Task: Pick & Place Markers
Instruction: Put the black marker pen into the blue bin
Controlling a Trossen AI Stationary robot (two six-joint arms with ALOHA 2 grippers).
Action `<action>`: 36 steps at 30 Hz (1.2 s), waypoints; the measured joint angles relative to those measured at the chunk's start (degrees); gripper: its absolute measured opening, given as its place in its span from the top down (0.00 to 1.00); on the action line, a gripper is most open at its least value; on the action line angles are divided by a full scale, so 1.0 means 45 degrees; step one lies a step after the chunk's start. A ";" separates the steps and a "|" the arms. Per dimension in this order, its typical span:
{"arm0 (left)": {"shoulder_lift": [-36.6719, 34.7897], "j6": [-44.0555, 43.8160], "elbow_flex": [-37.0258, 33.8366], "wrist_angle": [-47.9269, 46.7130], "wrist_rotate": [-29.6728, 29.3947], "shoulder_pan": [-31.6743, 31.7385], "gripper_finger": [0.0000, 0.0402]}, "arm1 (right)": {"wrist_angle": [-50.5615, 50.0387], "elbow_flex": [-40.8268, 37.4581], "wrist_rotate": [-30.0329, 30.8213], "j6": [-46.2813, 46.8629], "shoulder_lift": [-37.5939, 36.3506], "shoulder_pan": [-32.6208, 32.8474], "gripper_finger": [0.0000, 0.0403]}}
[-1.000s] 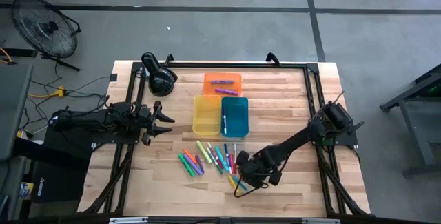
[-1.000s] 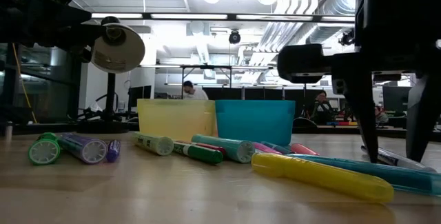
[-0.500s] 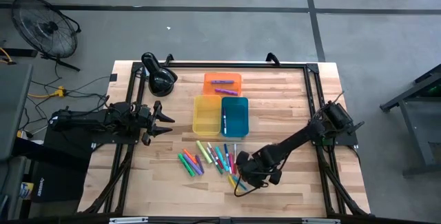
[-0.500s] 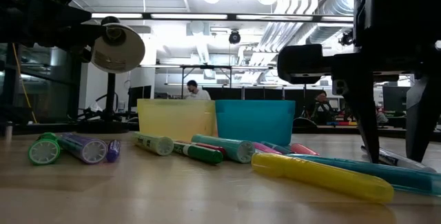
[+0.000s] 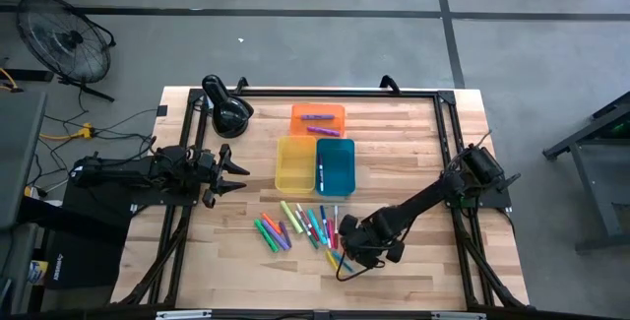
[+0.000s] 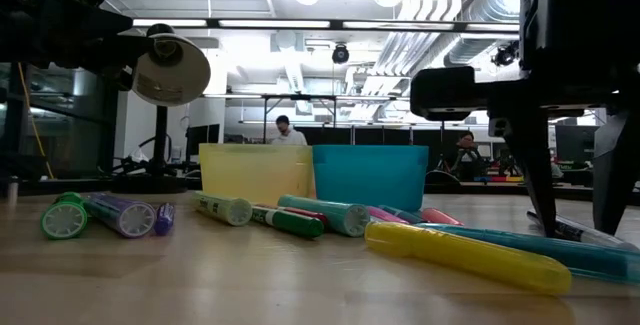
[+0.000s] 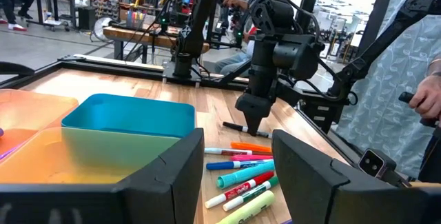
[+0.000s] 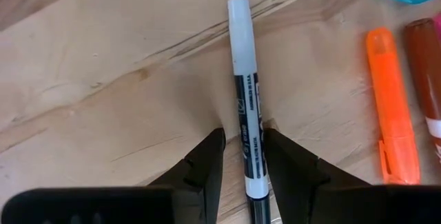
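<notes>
Right gripper (image 8: 242, 156) down beside the heap of markers (image 5: 300, 226), fingers (image 8: 200, 165) open around a black-and-white pen (image 8: 244, 100) lying flat on the table (image 5: 413, 143), on the heap's side away from the blue tray (image 5: 336, 167). Thin barrel, pinch would be off-centre: could swing or slip free on lifting. Barely shifted from a second ago. Left gripper (image 5: 234, 172) parked, open, well clear of the heap.

Two dark jointed arms; matte black wedge-shaped pincer fingers (image 8: 207, 165)
</notes>
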 joint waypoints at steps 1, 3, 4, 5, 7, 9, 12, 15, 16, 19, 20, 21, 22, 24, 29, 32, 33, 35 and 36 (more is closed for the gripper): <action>0.0000 -0.0004 0.0000 0.0000 0.0000 0.0000 0.58 | 0.0000 0.0000 0.0033 -0.0009 0.0004 -0.0005 0.76; 0.0001 -0.0001 0.0000 0.0000 0.0000 0.0000 0.58 | -0.0003 -0.0003 0.0144 -0.0009 0.0004 -0.0010 0.76; 0.0002 0.0001 0.0000 0.0000 0.0000 0.0000 0.58 | -0.0005 -0.0005 0.0174 -0.0029 0.0004 -0.0021 0.77; 0.0004 0.0001 0.0000 0.0000 -0.0004 0.0000 0.58 | -0.0012 -0.0005 0.0150 -0.0041 0.0004 -0.0053 0.78; -0.0001 0.0001 0.0000 0.0000 0.0000 0.0000 0.58 | -0.0024 -0.0010 0.0085 -0.0053 0.0004 -0.0136 0.81; 0.0002 -0.0001 0.0000 0.0000 -0.0001 0.0000 0.58 | -0.0015 -0.0015 0.0062 -0.0072 0.0004 -0.0213 0.84; 0.0001 -0.0002 0.0000 0.0000 0.0000 0.0000 0.58 | 0.0077 -0.0019 -0.0172 -0.0091 0.0004 -0.0323 0.90; 0.0001 -0.0004 0.0000 0.0000 -0.0003 0.0000 0.58 | 0.0112 -0.0019 -0.0195 -0.0092 0.0004 -0.0335 0.94; 0.0001 -0.0002 0.0000 0.0000 -0.0003 0.0000 0.58 | 0.0127 -0.0019 -0.0195 -0.0092 0.0004 -0.0335 0.95; -0.0001 -0.0004 0.0000 0.0000 0.0000 0.0000 0.58 | 0.0163 -0.0019 -0.0147 0.0014 0.0004 -0.0339 0.95; -0.0001 0.0001 0.0000 0.0000 0.0000 0.0000 0.58 | 0.0178 -0.0019 -0.0143 0.0120 0.0004 -0.0340 0.94; 0.0002 0.0000 0.0000 0.0000 0.0000 0.0000 0.58 | 0.0188 -0.0019 -0.0139 0.0258 0.0004 -0.0340 0.94; -0.0001 0.0001 0.0000 0.0000 0.0000 0.0000 0.58 | 0.0200 -0.0019 -0.0142 0.0365 0.0004 -0.0340 0.94; 0.0000 -0.0004 0.0000 0.0000 -0.0002 0.0000 0.58 | 0.0228 -0.0019 -0.0146 0.0670 0.0009 -0.0340 0.95; -0.0001 0.0001 0.0000 0.0000 0.0000 0.0000 0.58 | 0.0252 -0.0015 -0.0215 0.1082 0.0014 -0.0345 0.95; -0.0001 -0.0002 0.0000 0.0000 0.0000 0.0000 0.58 | 0.0257 0.0003 -0.0214 0.1434 0.0014 -0.0345 0.95; -0.0001 0.0000 0.0000 0.0000 -0.0002 0.0000 0.58 | 0.0243 0.0048 -0.0198 0.1553 0.0016 -0.0345 0.95; 0.0000 0.0001 0.0000 0.0000 0.0000 0.0000 0.58 | 0.0138 0.0165 -0.0200 0.1670 0.0030 -0.0345 0.95; 0.0000 0.0000 0.0000 0.0000 0.0000 0.0000 0.58 | 0.0064 0.0248 -0.0200 0.1684 0.0044 -0.0345 0.95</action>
